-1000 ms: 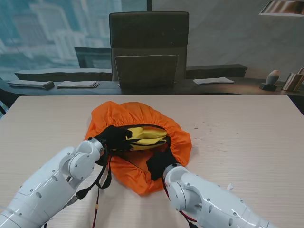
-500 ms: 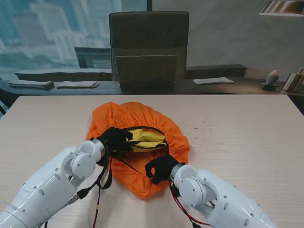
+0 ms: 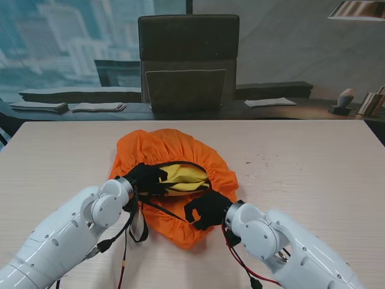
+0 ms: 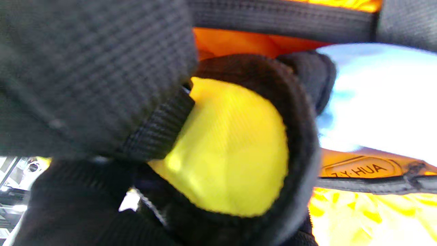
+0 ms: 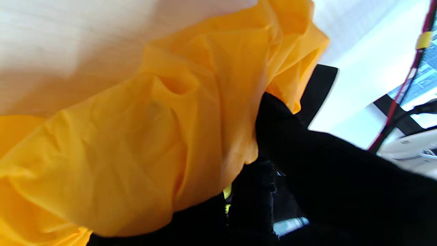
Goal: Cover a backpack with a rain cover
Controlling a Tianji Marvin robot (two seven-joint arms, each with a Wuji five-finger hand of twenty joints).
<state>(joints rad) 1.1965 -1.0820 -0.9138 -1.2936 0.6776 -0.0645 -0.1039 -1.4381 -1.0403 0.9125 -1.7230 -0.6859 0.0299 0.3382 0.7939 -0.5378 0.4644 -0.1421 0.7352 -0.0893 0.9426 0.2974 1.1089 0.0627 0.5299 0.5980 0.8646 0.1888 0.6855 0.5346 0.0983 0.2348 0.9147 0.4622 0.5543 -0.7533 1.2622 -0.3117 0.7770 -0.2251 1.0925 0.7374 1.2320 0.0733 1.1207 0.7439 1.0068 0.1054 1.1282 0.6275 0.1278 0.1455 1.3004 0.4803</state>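
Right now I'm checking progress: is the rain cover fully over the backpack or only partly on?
Partly on. The orange rain cover wraps the sides, but yellow backpack fabric shows through its opening.

On the pale wooden table [image 3: 313, 156], a crumpled orange fabric rain cover [image 3: 168, 150] wraps a yellow backpack [image 3: 183, 176], which shows through the cover's opening. The black-gloved left hand [image 3: 146, 177] grips the opening's edge at nine o'clock; the black-gloved right hand [image 3: 207, 209] clutches the cover at five o'clock. A black strap [image 3: 139, 224] dangles toward seven o'clock.
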